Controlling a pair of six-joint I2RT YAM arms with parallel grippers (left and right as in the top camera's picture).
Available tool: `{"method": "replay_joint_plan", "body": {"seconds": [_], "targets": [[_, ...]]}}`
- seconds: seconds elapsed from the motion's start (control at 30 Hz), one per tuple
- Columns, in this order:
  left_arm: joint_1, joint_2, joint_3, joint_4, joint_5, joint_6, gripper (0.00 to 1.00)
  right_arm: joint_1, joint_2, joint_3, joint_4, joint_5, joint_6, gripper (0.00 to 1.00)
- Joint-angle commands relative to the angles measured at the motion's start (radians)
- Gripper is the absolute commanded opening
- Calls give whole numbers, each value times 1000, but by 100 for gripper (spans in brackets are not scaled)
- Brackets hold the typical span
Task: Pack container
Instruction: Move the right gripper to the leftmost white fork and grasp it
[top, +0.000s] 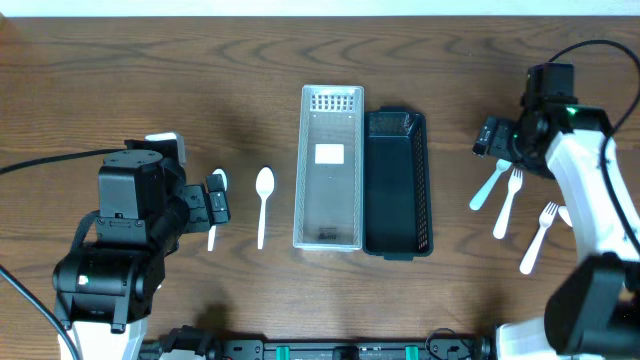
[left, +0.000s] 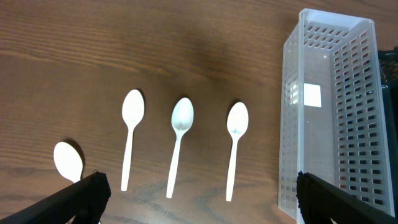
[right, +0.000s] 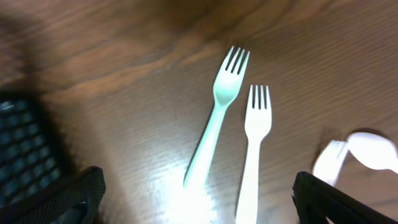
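A clear white slotted container (top: 330, 165) stands mid-table with a black slotted container (top: 397, 185) touching its right side; both look empty. Several white spoons lie to the left: one (top: 264, 205) in the open, another partly under my left gripper (top: 215, 205). The left wrist view shows spoons (left: 179, 140), (left: 235, 143), (left: 130, 134) and the white container's wall (left: 289, 124). My left gripper (left: 200, 182) is open and empty above the spoon handles. Three forks (top: 490, 185), (top: 508, 200), (top: 538, 237) lie at right. My right gripper (right: 196, 186) is open and empty over a pale green fork (right: 217, 118) and a white fork (right: 252, 149).
A fourth spoon bowl (left: 68, 160) lies by the left finger. A third fork (right: 328, 160) and a white rounded piece (right: 373, 149) lie at the right edge. The black container's corner (right: 25, 149) is left of my right gripper. Bare wood surrounds the containers.
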Motion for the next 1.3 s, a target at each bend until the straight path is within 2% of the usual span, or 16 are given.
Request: {"method": "replay_joint_plan", "body": {"seconds": [0.0,0.5,1.17,1.27], "targets": [[4,-2,20,-2,-11,-2,98,-7,64,17,12,13,61,99],[4,-2,20,-2,-11,-2,98,-6,291,17,60,-43,92,99],[4,-2,20,-2,-11,-2,98,-6,341,-45,124,-43,88,99],[4,-2,20,-2,-11,-2,98,-6,341,-45,126,-43,88,90]]}}
